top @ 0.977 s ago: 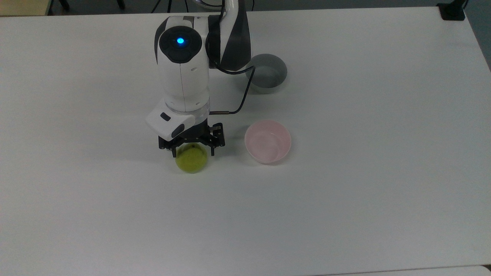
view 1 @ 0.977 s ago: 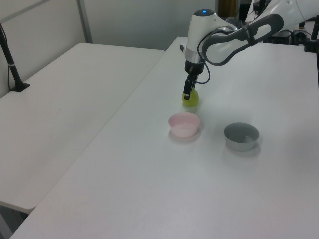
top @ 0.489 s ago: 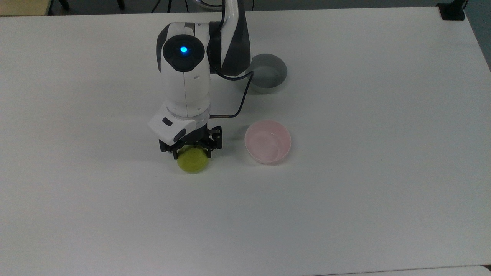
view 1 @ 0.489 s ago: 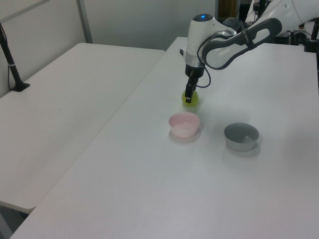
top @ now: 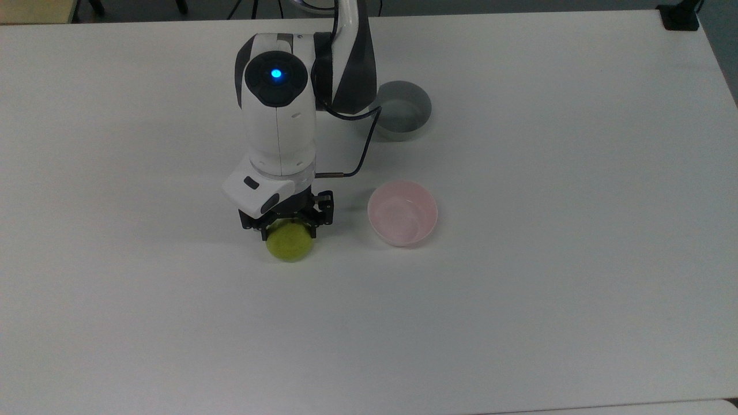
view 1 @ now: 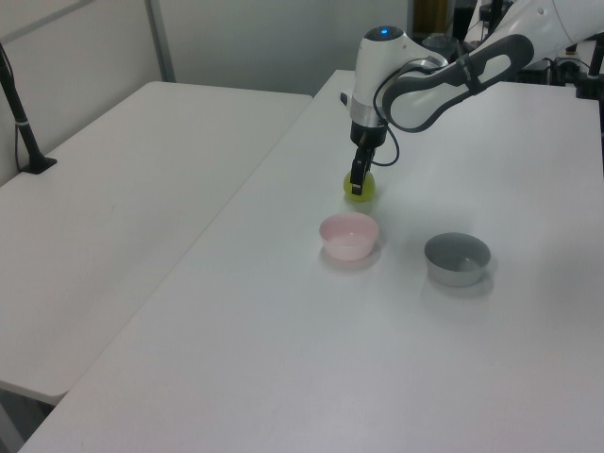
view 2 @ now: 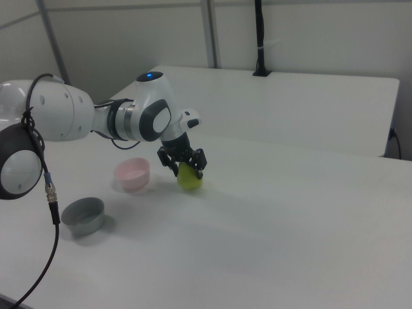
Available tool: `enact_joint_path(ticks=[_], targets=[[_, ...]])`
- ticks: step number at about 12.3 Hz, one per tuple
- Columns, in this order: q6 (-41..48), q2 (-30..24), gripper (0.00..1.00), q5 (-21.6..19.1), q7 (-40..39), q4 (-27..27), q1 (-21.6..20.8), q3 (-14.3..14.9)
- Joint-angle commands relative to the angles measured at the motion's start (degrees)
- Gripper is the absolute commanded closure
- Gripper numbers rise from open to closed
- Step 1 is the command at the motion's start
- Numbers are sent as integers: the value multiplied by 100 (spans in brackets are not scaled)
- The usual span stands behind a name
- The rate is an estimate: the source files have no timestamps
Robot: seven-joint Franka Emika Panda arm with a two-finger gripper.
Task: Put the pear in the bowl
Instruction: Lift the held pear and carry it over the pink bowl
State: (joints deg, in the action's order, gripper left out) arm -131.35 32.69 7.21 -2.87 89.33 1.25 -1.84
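The yellow-green pear (top: 290,245) rests on the white table, to the top view's left of the pale pink bowl (top: 402,212). My gripper (top: 288,229) comes straight down over the pear, its two black fingers pressed against the pear's sides and the jaws shut on it. The left view has the pear (view 1: 362,187) just behind the bowl (view 1: 348,235), with the gripper (view 1: 357,186) on it. From the right view, the pear (view 2: 189,178) lies to the right of the bowl (view 2: 132,174), under the gripper (view 2: 187,168). The bowl holds nothing.
A grey straight-sided bowl (top: 403,112) stands behind the pink one in the top view, close to the arm's cable (top: 363,150). In the left view a second white table (view 1: 123,179) adjoins on the left. A black post (view 2: 259,38) stands at the far table's back.
Since one second ago the gripper has come down a little and its fingers have drawn in against the pear. Over the last half second the arm has hardly moved.
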Motion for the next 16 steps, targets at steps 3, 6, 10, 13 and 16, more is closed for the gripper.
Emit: enact_joint_path(ticks=[3, 6, 10, 13, 16], targets=[[152, -394, 47, 17, 76, 58, -38, 17], [610, -702, 47, -18, 84, 40, -55, 0], [945, -931, 47, -36, 206, 40, -213, -115], [954, -931, 47, 8, 734, 75, -713, -123], [945, -896, 47, 17, 1165, 84, -1109, -123]])
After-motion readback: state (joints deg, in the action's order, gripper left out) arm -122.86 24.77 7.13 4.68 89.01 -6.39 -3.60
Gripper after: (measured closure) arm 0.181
